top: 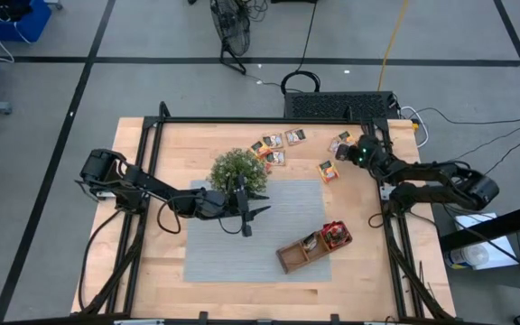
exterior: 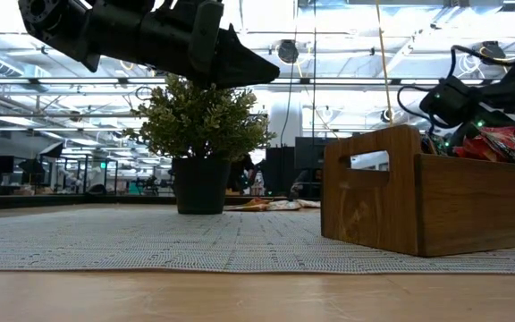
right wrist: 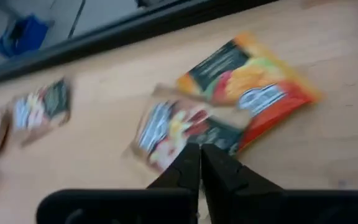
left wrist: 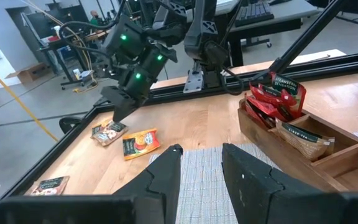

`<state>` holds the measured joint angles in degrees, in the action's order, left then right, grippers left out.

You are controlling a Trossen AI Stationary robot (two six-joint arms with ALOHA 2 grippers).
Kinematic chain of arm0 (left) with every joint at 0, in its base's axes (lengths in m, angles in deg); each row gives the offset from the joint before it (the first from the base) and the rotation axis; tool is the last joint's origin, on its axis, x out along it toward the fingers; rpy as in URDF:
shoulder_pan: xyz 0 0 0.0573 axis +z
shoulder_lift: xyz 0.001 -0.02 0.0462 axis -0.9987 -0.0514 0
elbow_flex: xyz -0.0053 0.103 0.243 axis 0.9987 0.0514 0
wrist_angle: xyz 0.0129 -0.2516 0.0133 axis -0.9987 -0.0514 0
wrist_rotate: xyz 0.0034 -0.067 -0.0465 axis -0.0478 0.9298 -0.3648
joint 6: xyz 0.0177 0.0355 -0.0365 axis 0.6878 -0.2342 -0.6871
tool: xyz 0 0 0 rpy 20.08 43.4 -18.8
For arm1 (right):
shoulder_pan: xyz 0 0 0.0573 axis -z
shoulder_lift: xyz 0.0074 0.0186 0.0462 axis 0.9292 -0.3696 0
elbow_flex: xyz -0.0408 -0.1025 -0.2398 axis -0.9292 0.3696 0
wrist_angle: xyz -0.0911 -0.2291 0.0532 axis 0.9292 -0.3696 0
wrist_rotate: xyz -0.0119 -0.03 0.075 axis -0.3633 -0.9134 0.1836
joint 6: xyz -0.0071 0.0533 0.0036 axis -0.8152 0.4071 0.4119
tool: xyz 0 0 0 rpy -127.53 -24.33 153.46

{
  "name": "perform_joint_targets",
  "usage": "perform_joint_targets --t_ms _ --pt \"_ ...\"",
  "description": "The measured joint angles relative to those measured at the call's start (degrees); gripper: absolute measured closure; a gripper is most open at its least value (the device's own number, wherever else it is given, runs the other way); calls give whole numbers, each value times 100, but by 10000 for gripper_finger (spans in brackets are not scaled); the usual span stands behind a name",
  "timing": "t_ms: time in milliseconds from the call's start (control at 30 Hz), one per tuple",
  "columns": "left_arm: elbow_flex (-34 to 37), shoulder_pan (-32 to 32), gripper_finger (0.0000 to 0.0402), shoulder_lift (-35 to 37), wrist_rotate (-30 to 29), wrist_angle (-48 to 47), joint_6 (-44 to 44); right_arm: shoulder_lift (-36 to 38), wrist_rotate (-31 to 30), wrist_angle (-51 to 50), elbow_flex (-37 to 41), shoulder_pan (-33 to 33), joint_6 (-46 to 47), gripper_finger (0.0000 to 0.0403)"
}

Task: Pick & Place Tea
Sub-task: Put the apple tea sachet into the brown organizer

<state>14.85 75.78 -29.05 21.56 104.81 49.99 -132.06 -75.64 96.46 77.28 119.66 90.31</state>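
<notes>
Several small tea sachets [top: 273, 149] lie flat on the wood at the table's far side. My right gripper [right wrist: 199, 152] slants down at the far right, shut at a pale sachet [right wrist: 179, 127]. That sachet partly overlaps an orange one [right wrist: 247, 81]. The brown wooden tray [top: 298, 253] stands on the grey mat [top: 215, 244], with red sachets [left wrist: 275, 99] standing in its end compartment. My left gripper [left wrist: 201, 162] hovers open and empty over the mat, next to the potted plant [top: 238, 170]. My right gripper has its shut fingertips [right wrist: 190, 155] on the pale sachet's edge [right wrist: 185, 144], on the side toward the gripper. The fingers slant down at it from the table's right. The sachet lies on the table, one side against the orange sachet.
The plant stands at the mat's far edge, close to my left arm. A black frame rail [top: 269, 120] runs along the table's far edge, just behind the sachets. Bare wood shows on the table's near side and at its left.
</notes>
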Motion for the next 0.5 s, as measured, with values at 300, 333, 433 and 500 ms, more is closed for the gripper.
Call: perform_joint_targets --t_ms 300,333,433,500 --pt "-2 0 279 -3 0 -101 377 -2 1494 1691 9 -1318 -812 372" --pt "-2 -1 279 -4 0 -98 441 -2 1617 2175 9 -1479 -929 372" --pt "-2 14 279 -4 0 -91 508 3 1655 3174 -165 -1859 -1426 379" --pt "-2 43 279 -4 0 -91 507 70 1652 2862 -590 -2015 -1933 386"
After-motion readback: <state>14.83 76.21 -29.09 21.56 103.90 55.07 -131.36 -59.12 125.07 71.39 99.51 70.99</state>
